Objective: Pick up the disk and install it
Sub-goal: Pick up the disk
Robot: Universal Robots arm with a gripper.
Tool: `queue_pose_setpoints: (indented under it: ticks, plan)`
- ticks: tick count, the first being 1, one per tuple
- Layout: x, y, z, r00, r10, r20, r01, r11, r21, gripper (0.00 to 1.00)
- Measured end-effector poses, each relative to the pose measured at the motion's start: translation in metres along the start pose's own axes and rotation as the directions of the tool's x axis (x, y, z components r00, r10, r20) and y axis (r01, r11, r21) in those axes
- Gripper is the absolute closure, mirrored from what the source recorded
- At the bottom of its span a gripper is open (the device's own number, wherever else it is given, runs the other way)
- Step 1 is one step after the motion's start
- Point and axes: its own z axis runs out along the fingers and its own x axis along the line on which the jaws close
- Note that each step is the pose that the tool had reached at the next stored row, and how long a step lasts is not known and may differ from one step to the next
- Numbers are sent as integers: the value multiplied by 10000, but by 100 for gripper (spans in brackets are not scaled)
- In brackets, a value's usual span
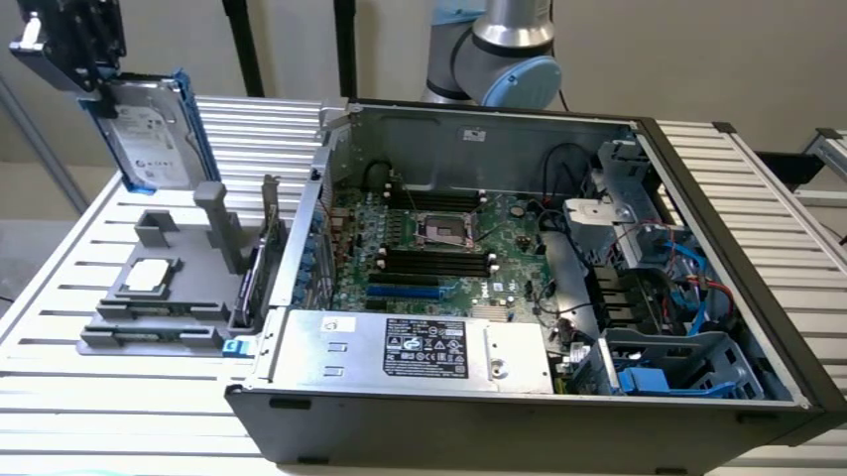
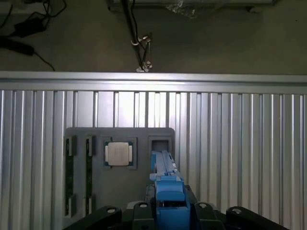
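Gripper (image 1: 95, 87), black, metal-fingered: closed tight on the upper end of the disk (image 1: 153, 134). In the wrist view the fingers (image 2: 139, 211) stand on either side of the blue carrier with no gap showing.

Disk: flat silver-grey metal slab with a white printed label and glossy bright blue plastic rails along its long edges. It hangs slightly tilted at the far end of the exterior view's left, label facing the exterior camera. Its lower end is over the far end of the matte grey moulded plastic fixture tray (image 1: 139, 332); I cannot tell whether the two touch. In the wrist view the disk (image 2: 165, 167) is seen edge-on, next to an empty square pocket in the tray.

A small square silver chip (image 1: 149, 275) lies flat in a shallow recess of the tray.

The ribbed aluminium slat table (image 1: 79, 407) carries the tray and, to the exterior view's right, the open black sheet-metal computer case (image 1: 530, 421). Inside the case are a green circuit board (image 1: 437, 248) and, at the near edge, a silver box with a black-and-white label (image 1: 423, 347).
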Motion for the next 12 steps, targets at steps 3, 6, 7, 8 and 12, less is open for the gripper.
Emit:
queue_pose_setpoints:
  ticks: [3, 6, 7, 8, 12]
  plan:
    - [4, -81, -138, 10000, -4, 7, 4, 10000, -1, 67]
    - [13, -195, -275, 10000, -14, 37, 14, 10000, -1, 67]
    - [18, -242, -324, 10000, -18, 53, 18, 10000, -3, 67]
    - [22, -286, -370, 10000, -21, 69, 22, 10000, -3, 67]
    - [42, -464, -555, 9999, -30, 128, 30, 10000, -10, 67]
